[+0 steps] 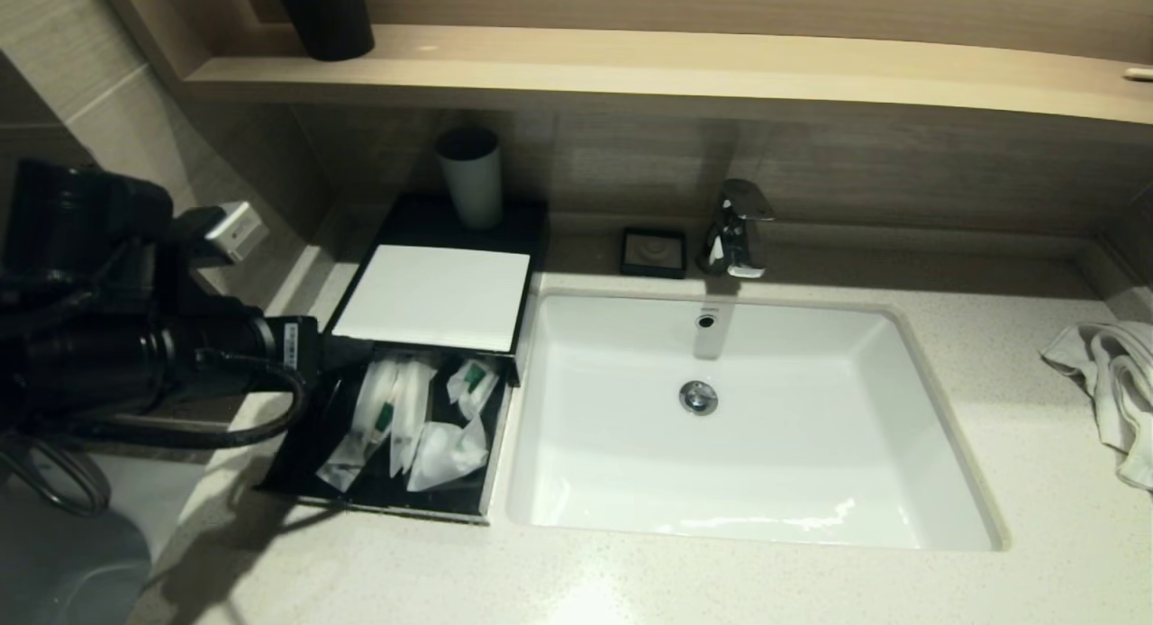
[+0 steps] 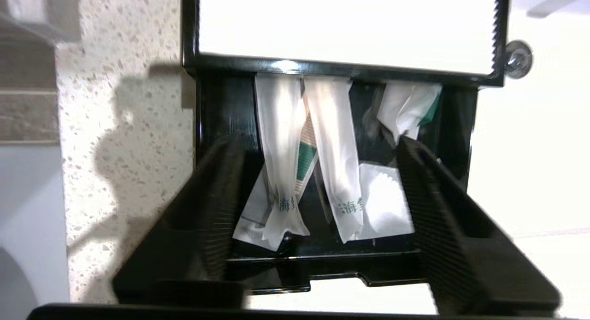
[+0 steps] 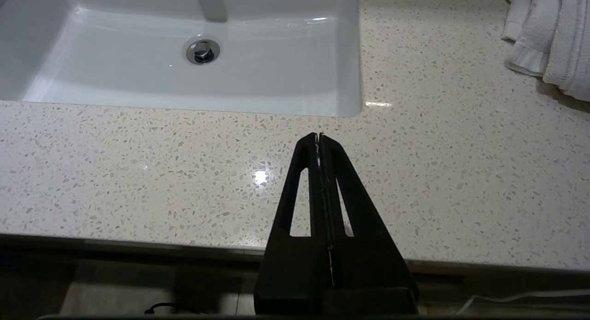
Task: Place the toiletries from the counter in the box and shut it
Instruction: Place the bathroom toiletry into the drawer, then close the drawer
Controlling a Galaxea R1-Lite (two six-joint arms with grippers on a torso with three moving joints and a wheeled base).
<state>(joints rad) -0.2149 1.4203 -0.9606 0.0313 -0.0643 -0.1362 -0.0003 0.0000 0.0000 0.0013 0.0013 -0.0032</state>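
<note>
The black box (image 1: 396, 508) stands on the counter left of the sink, and its front half is open. Several white toiletry packets (image 1: 405, 418) with green print lie inside. A white lid panel (image 1: 432, 296) covers the back half. My left gripper (image 1: 347, 355) is at the open part's left side. In the left wrist view the gripper (image 2: 318, 142) is open and empty, its fingers spread over the packets (image 2: 332, 172) and the box rim (image 2: 322, 269). My right gripper (image 3: 318, 136) is shut and empty over the counter's front edge. It is out of the head view.
The white sink (image 1: 901, 409) fills the middle, with a chrome faucet (image 1: 737, 229) behind it. A cup (image 1: 470, 176) stands behind the box and a black soap dish (image 1: 654, 251) sits beside the faucet. A white towel (image 1: 1112, 382) lies at the far right. A shelf (image 1: 630, 67) overhangs the back.
</note>
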